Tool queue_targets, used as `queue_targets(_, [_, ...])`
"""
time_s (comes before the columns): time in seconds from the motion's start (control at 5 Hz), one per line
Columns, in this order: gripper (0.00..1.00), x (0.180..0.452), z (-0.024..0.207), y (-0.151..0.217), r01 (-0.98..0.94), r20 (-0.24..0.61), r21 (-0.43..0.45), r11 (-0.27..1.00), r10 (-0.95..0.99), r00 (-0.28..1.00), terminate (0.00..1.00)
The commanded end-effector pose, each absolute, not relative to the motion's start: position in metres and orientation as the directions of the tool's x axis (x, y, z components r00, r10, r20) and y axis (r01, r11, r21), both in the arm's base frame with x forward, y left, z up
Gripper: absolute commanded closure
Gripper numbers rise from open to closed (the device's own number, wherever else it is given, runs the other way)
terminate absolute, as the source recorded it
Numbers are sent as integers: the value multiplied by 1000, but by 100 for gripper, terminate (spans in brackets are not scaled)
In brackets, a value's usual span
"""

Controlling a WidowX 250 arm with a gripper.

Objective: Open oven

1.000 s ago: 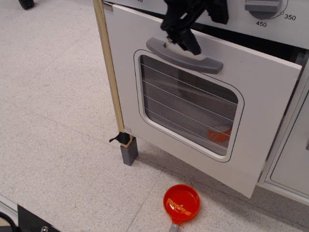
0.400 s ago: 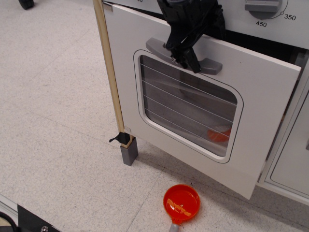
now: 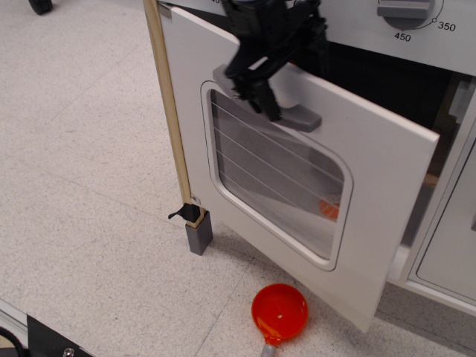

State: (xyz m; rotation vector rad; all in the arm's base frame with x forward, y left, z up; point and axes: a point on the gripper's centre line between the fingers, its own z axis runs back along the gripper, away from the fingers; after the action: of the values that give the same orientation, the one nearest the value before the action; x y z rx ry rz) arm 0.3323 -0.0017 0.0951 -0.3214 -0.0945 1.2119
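Observation:
The white oven door (image 3: 379,171) stands partly swung open, hinged at its left edge, and the dark oven inside (image 3: 387,82) shows behind its right edge. Its rounded window (image 3: 275,175) has thin horizontal lines. The grey bar handle (image 3: 301,117) is mostly covered by my black gripper (image 3: 256,89), which comes down from the top and is open around the handle's left and middle part. The grey temperature dial (image 3: 405,9) sits above on the right.
An orange toy pan (image 3: 280,312) lies on the floor just below the door's bottom edge. An orange item (image 3: 329,208) shows through the window. A wooden post (image 3: 169,111) on a grey foot (image 3: 198,234) stands at the hinge side. A plain white cabinet door (image 3: 450,253) is at the right.
The oven door has swung further open toward the left, widening the dark gap at its right edge. My gripper moved left and outward with the handle.

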Motion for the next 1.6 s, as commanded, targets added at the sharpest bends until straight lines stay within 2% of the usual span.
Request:
queue_targets(0.0, [0,306,99,39,-796,76,-256,548,832,549,0])
queue_targets(0.2, [0,304,106,48,-795,66,-272,542,835,546,0])
queue_targets(0.4, [0,295,108,63,-772,82,-213,599,798,597,0])
queue_targets(0.8, [0,278,116,110,-618,187,-64,784,617,764,0])
queue_targets(1.0, [0,267,109,131,-504,205,33,863,488,848,0])
queue_targets(1.2, [0,260,102,153,-395,201,62,916,376,904,0])
queue_targets(1.4, [0,257,108,174,-332,179,67,941,316,932,0])
